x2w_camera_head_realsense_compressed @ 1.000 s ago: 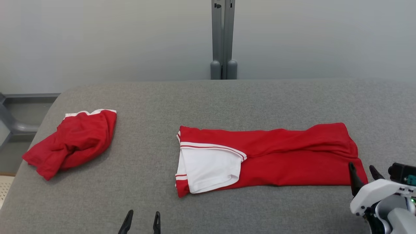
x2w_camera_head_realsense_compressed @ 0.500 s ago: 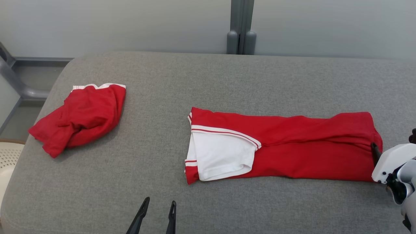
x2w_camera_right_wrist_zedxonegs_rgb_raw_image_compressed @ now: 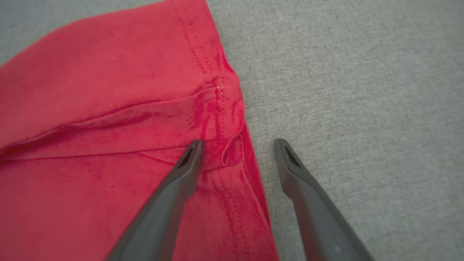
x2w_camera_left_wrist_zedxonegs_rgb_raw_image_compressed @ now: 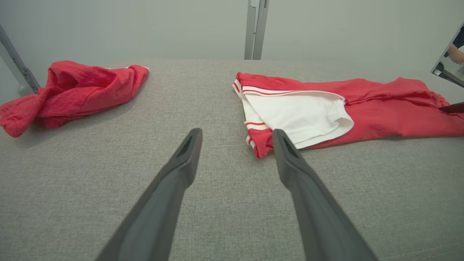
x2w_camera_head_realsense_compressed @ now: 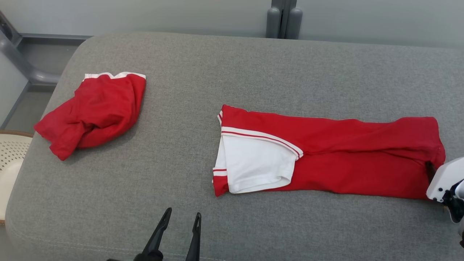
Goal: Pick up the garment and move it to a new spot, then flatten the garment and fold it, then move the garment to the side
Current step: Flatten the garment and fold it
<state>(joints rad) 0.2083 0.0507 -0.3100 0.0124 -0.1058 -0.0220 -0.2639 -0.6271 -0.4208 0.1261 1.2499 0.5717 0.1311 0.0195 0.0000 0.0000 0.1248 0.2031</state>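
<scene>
Nearest, at 6 o'clock in the head view, the left jaws stand wide apart and empty. Their fingers [x2w_camera_head_realsense_compressed: 156, 232] hover over bare tabletop [x2w_camera_head_realsense_compressed: 108, 203], short of the red shirt [x2w_camera_head_realsense_compressed: 344, 159].

At 4 o'clock the right jaws are just as wide and hold nothing. The right wrist view has them straddling the shirt's hem [x2w_camera_right_wrist_zedxonegs_rgb_raw_image_compressed: 203, 47], one finger [x2w_camera_right_wrist_zedxonegs_rgb_raw_image_compressed: 177, 181] over the cloth and the other over bare grey. Whether the tips touch down I cannot tell.

The shirt lies as a long strip from the centre out to 3 o'clock, with its white sleeve [x2w_camera_head_realsense_compressed: 257, 163] on top at the 9 o'clock end.

The step in hand looks like gripping the strip's right end and pulling the shirt to the right along the table. To do it well, the right jaws should sink until one finger gets beneath every layer at that corner before closing. A pinch on the top layer alone would peel the strip open. Then stay low and draw the end to the right along the table.

Where the head view gives a plain red edge, the right wrist view gives the stitching and a loose thread [x2w_camera_right_wrist_zedxonegs_rgb_raw_image_compressed: 226, 154]. The left wrist view shows the sleeve's edge standing proud of the cloth. The head view takes in the layout: a crumpled red garment [x2w_camera_head_realsense_compressed: 94, 108] at 10 o'clock, well apart, and a grey post [x2w_camera_head_realsense_compressed: 284, 18] at 12 o'clock.
</scene>
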